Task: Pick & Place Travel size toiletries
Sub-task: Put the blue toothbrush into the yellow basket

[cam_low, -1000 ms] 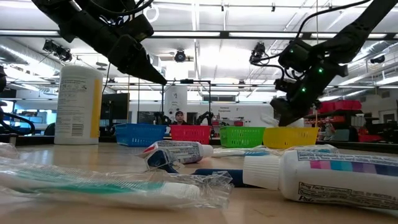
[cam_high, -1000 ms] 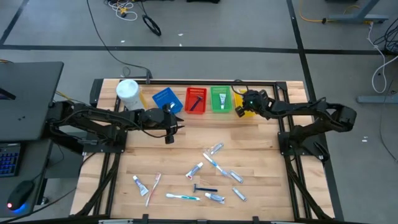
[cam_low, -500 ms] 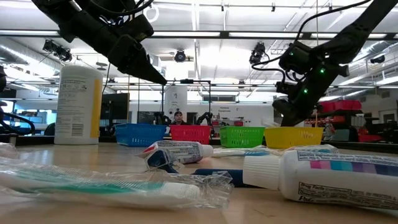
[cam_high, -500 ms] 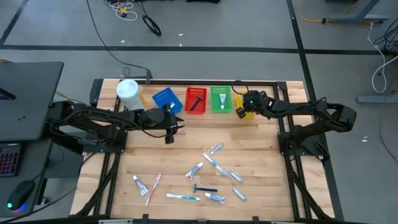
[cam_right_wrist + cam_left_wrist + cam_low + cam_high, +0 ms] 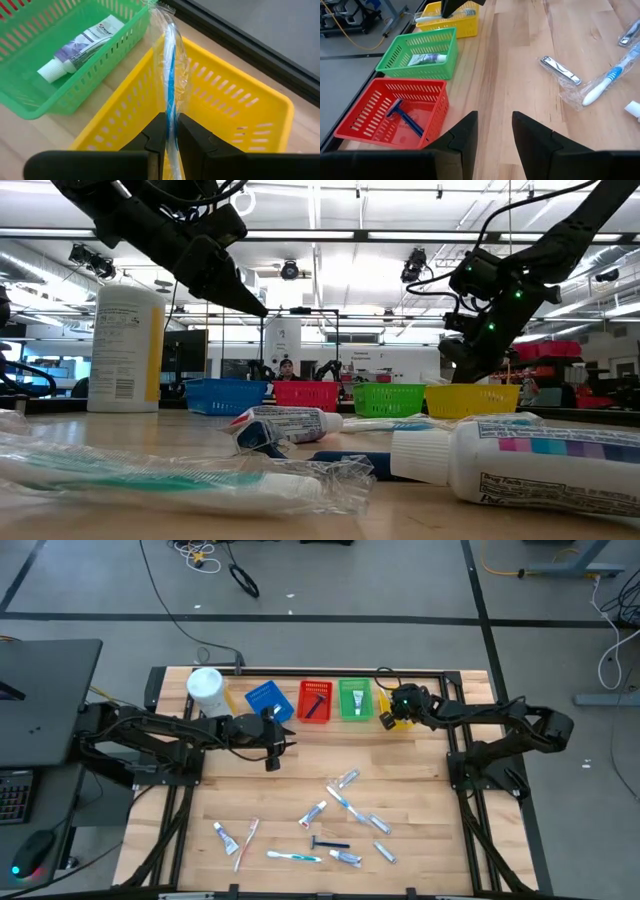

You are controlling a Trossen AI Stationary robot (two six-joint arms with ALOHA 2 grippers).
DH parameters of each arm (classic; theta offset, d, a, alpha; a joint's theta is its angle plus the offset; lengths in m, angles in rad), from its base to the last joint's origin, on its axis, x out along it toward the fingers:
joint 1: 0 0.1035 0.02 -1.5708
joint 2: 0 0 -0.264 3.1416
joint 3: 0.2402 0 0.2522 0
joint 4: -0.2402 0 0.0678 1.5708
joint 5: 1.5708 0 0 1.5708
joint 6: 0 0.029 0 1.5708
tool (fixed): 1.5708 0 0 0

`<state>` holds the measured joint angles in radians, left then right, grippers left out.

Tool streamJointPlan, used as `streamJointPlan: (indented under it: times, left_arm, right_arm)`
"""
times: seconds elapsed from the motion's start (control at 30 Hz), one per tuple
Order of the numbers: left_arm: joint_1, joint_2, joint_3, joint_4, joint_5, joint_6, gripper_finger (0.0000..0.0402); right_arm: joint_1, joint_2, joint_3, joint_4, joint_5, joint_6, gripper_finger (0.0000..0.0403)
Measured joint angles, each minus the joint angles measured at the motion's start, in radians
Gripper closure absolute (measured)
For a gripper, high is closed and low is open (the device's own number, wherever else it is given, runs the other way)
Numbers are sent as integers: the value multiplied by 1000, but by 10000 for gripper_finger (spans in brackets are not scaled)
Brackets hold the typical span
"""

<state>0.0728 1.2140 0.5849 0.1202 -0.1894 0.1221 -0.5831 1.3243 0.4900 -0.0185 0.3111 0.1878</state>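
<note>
My right gripper [image 5: 392, 716] hovers over the yellow basket [image 5: 235, 115] at the table's far edge, shut on a blue-white toothbrush in clear wrap [image 5: 169, 65]. My left gripper [image 5: 492, 135] hangs open above bare wood in front of the blue basket [image 5: 268, 700] and the red basket [image 5: 380, 107], nothing between its fingers. A razor [image 5: 405, 117] lies in the red basket and a toothpaste tube [image 5: 82, 47] in the green one [image 5: 417, 52]. More tubes, toothbrushes [image 5: 347, 803] and a razor [image 5: 328, 843] lie flat on the near half of the table. My right gripper pinches the wrapped toothbrush's shaft [image 5: 170, 117] between its two fingers, the brush lying along the fingers and sticking out past their tips. The fingers slant down from the table's right side. The brush is lifted clear above the yellow basket, its free end [image 5: 161, 11] near the basket's rim beside the green basket.
A tall white canister [image 5: 206, 690] stands at the far left, beside the blue basket. The four baskets line the far edge. A nail clipper [image 5: 560, 70] and a wrapped toothbrush [image 5: 600, 86] lie mid-table; bare wood lies between the baskets and the scattered items.
My right gripper has turned a little over the yellow basket, still shut on the toothbrush.
</note>
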Motion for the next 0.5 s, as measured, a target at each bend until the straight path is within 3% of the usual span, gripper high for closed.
streamJointPlan:
  times: [0.33,0.5]
  left_arm:
    - [0,0,0,6,0,-11,274]
    - [0,0,0,6,-1,105,274]
  right_arm:
    - [0,0,0,2,0,6,356]
    - [0,0,0,2,0,16,356]
